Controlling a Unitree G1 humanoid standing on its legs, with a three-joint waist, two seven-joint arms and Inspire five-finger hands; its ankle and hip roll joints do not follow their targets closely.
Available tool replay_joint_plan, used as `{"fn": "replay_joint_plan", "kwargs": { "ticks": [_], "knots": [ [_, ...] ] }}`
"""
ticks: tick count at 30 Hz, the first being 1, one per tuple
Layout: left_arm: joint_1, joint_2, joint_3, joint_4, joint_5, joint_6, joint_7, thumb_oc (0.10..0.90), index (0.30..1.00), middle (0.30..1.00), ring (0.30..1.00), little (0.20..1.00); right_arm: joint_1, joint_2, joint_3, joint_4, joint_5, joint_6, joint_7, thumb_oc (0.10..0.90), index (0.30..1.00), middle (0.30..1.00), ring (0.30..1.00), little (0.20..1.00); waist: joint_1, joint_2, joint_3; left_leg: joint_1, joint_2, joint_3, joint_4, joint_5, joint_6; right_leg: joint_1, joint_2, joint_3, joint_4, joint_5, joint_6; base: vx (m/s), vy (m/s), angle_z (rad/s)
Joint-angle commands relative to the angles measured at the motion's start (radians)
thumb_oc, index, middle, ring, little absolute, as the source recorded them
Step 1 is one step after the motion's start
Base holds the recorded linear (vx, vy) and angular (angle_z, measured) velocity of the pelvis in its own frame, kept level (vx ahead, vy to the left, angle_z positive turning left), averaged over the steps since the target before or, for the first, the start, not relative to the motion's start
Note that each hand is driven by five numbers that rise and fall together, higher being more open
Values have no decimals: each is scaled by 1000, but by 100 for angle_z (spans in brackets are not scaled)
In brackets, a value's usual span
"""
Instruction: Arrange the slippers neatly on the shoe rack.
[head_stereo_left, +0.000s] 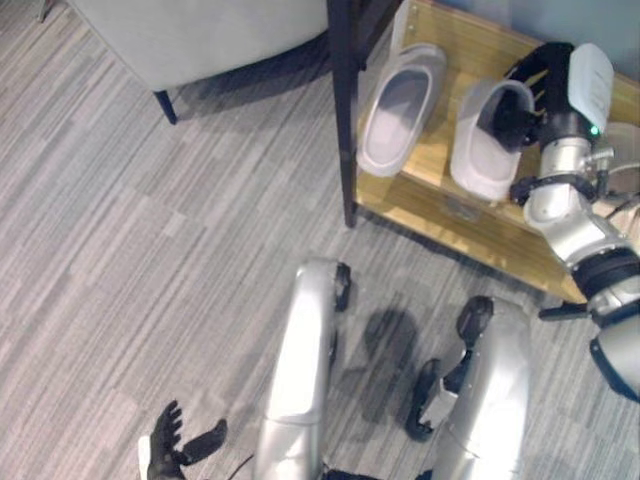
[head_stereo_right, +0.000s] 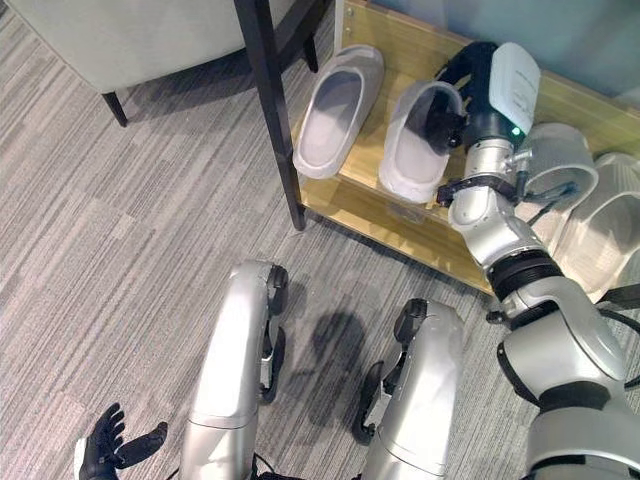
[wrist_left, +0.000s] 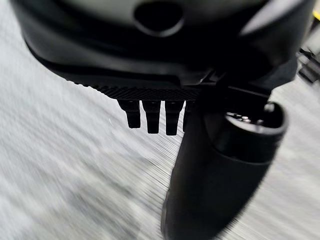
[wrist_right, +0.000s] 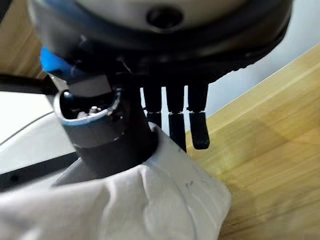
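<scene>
The wooden shoe rack (head_stereo_right: 400, 215) carries two pale grey slippers side by side; the right hand (head_stereo_right: 462, 85) pinches the rim of the right-hand slipper (head_stereo_right: 415, 150), with the other slipper (head_stereo_right: 333, 115) just to its left. Further pale slippers (head_stereo_right: 585, 215) behind the right arm are partly hidden. A dark post (head_stereo_right: 270, 110) stands beside the rack, and the left hand (head_stereo_right: 105, 452) hangs relaxed and empty over the floor.

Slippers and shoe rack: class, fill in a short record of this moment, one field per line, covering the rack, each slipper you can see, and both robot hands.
Shoe rack: wooden shelf with a dark post at its corner
Left slipper: grey slipper, flat on the shelf, opening up
Held slipper: second grey slipper, beside the first, on the shelf
Other slippers: pale pair further right
Right hand: right hand, thumb and fingers pinching the held slipper's edge
Left hand: left hand, low over the carpet, fingers spread
</scene>
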Motion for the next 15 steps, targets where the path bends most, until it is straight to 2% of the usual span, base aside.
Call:
{"fn": "replay_joint_plan", "kwargs": {
  "ticks": [1, 8, 15],
  "knots": [
    [133, 49, -61, -85, -23, -59, 34, 800, 900, 900, 900, 900, -170, -104, -8, -65, 0, -48, -45, 400, 300, 300, 300, 300, 46, 29, -29, 27, -29, -110, -44, -138, 74, -61, -38, 59, -114, 105, -129, 0, 0, 0],
    [111, 70, -79, -77, 13, -60, 47, 800, 900, 900, 900, 900, -179, -121, 7, -55, -15, -51, -67, 400, 300, 300, 300, 300, 57, 34, -29, 27, -27, -113, -47, -139, 73, -61, -42, 55, -124, 111, -130, 0, 0, 0],
    [67, 75, -86, -53, 28, -63, 59, 800, 900, 900, 900, 900, -196, -99, 2, -42, 5, -71, -80, 400, 300, 300, 300, 300, 57, 35, -29, 27, -25, -108, -47, -139, 73, -61, -43, 58, -123, 113, -127, 0, 0, 0]
  ]
}}
